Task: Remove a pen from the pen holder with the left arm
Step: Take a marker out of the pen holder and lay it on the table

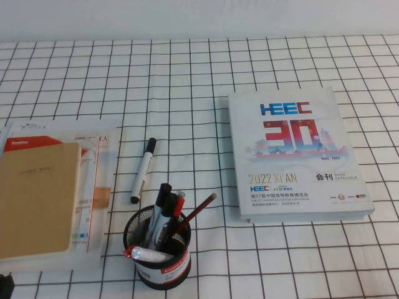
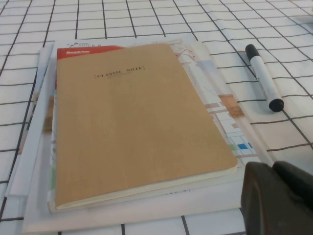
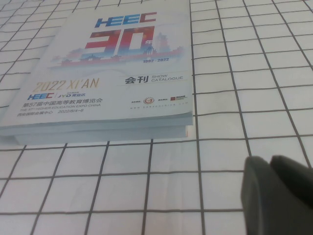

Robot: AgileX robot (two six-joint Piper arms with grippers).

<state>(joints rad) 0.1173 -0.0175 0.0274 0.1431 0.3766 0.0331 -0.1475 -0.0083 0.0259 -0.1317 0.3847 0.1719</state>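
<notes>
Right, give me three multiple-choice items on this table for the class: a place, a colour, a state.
1. Relative to the pen holder, the loose marker lies: A) inside it B) on the table beyond it C) underneath it
2. The notebook cover is: A) blue B) tan C) black
3. The left claw, beside the notebook, is: A) gripping a pen B) wide open C) shut, empty
Answers: B, it lies flat between notebook and catalogue; B, the cover shows tan; C, it closes on nothing. The right claw hangs near the catalogue.

Probably an office: notebook [image 1: 37, 199], show catalogue [image 1: 293, 149], pen holder [image 1: 163, 265] on gridded tablecloth [image 1: 187, 68].
</notes>
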